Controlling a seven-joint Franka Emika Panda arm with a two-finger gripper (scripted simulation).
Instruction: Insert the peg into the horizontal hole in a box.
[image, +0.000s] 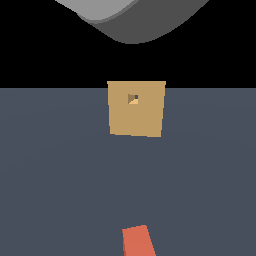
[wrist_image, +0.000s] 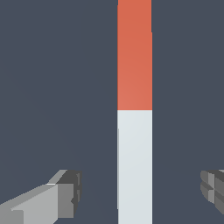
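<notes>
The tan box (image: 136, 112) stands at the far middle of the grey floor in the exterior view, with the small dark hole (image: 133, 98) above its centre. Only the orange-red end of the peg (image: 137, 241) shows there, lying at the near edge. The wrist view has the middle of the peg (wrist_image: 134, 113) lying flat, orange-red half leading into a pale grey-white half. My gripper (wrist_image: 141, 192) is open and straddles the white half, one finger (wrist_image: 65, 197) on each side with wide gaps, not touching it.
A rounded grey body of the arm (image: 131, 20) hangs above the box in the exterior view. The grey floor (image: 55, 175) spreads between the peg and the box, with black background behind.
</notes>
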